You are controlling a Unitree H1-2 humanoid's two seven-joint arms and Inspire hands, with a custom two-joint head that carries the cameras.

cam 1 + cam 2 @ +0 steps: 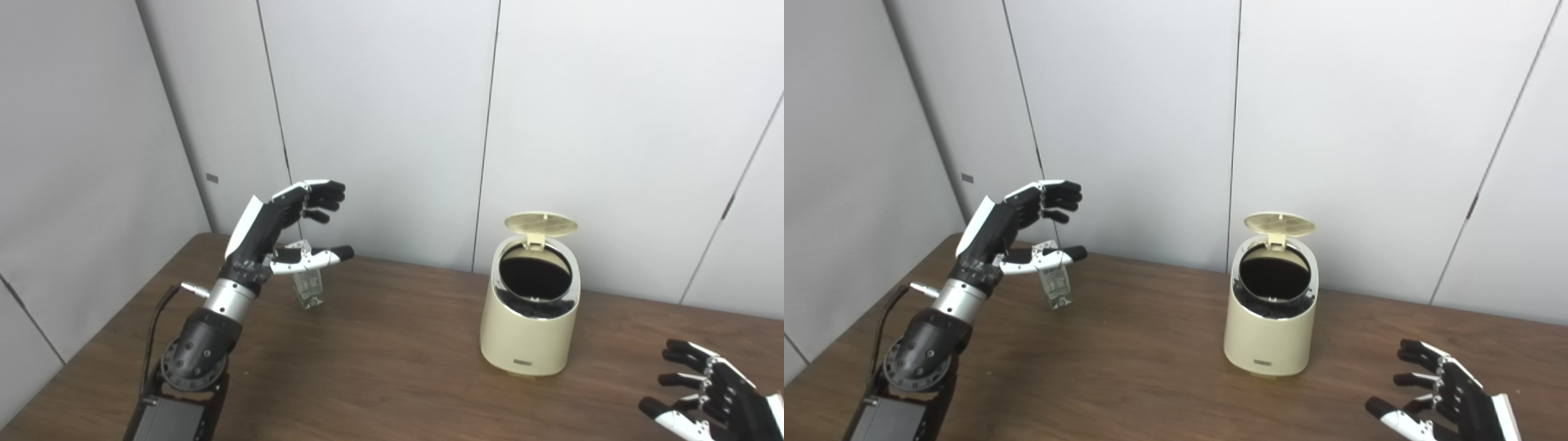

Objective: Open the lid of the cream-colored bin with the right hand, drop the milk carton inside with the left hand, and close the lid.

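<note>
The milk carton (pixel 308 283) stands upright on the desk (pixel 392 367), well to the left of the cream-colored bin (pixel 530 318) and near the back wall (pixel 380 122). The bin's lid (pixel 541 224) is already up, tilted back on its hinge above the dark round mouth, so the opening step looks done and the step in hand is the pickup of the carton.

The left robot hand (pixel 288 229) hovers over and just in front of the carton with fingers spread and thumb stretched across the carton's top; it holds nothing, and whether the thumb touches the carton cannot be told. The right robot hand (pixel 1442 395) rests low, well to the right of the bin and nearer the camera, fingers apart and empty.

The next move, as I judge it, calls for the left robot hand to drop around the carton, close on its sides, then carry it rightward to above the bin's mouth. The carton is small and light, so a clumsy closing could tip it.
</note>
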